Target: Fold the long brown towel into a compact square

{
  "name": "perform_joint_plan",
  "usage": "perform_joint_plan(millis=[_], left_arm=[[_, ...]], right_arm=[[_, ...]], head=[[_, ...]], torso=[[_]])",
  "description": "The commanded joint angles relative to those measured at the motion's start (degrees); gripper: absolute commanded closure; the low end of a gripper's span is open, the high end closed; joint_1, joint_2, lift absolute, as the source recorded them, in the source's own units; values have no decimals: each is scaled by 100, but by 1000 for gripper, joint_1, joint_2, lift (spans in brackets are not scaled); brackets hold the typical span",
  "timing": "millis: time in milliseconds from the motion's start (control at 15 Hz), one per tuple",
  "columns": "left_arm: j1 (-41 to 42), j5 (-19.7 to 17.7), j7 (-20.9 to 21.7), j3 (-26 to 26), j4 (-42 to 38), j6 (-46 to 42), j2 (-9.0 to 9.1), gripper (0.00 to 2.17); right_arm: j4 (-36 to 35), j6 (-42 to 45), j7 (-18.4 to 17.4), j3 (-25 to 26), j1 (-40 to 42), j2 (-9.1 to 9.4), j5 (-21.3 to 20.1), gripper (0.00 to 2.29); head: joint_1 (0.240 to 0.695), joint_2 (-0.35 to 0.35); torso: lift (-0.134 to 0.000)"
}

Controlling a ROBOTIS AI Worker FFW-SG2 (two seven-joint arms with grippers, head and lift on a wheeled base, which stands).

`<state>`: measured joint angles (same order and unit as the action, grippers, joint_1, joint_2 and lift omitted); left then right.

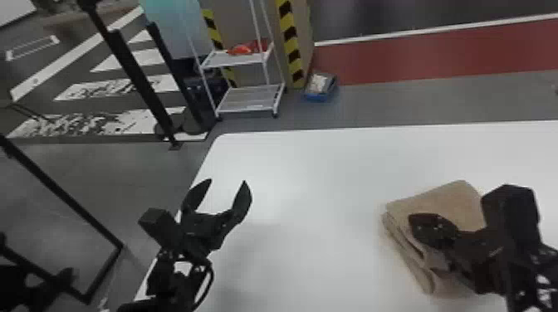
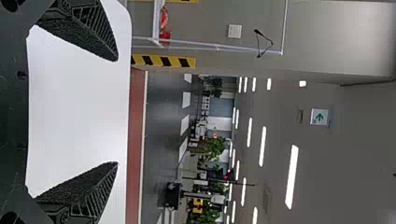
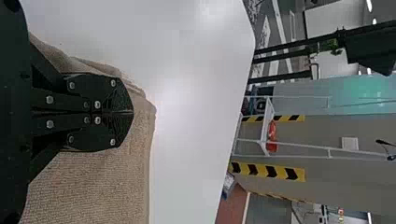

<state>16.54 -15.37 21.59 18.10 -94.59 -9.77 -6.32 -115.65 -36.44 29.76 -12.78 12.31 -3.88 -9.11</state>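
1. The brown towel [image 1: 444, 201] lay folded on the white table [image 1: 315, 186], under the right gripper [image 1: 416, 221], whose fingers were pressed together.
2. The left gripper [image 1: 227, 181] was spread, well apart from the towel.

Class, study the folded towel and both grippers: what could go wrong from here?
The right gripper, its fingers shut, is right over the towel, so a sideways move might drag the top layers askew. Layers show loosely stacked along the towel's left side, so they may slip or spread. The left gripper is open and away from the towel, so it probably couldn't steady that side quickly.
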Motion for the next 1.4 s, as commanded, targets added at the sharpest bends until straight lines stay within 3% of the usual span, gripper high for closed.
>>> perform_joint_plan(millis=[0,267,733,1000,1333], left_arm=[[-2,-1,3,0,10,-11,-9,87],[-72,8,12,-53,116,-28,0,87],[-63,8,30,-35,133,-64,0,87],[-54,8,21,-35,133,-46,8,87],[-90,8,21,-61,160,-46,-9,87]], right_arm=[[-467,62,47,250,403,-43,58,2047],[-810,79,311,988,1054,-131,330,2047],[-203,44,311,1058,896,-175,93,2047],[-977,9,495,1700,1212,-148,638,2047],[-1372,-677,645,2605,1581,-139,831,2047]], head=[[695,350],[695,346],[695,277],[695,266],[695,201]], torso=[[-125],[-125],[-125],[-125],[-125]])
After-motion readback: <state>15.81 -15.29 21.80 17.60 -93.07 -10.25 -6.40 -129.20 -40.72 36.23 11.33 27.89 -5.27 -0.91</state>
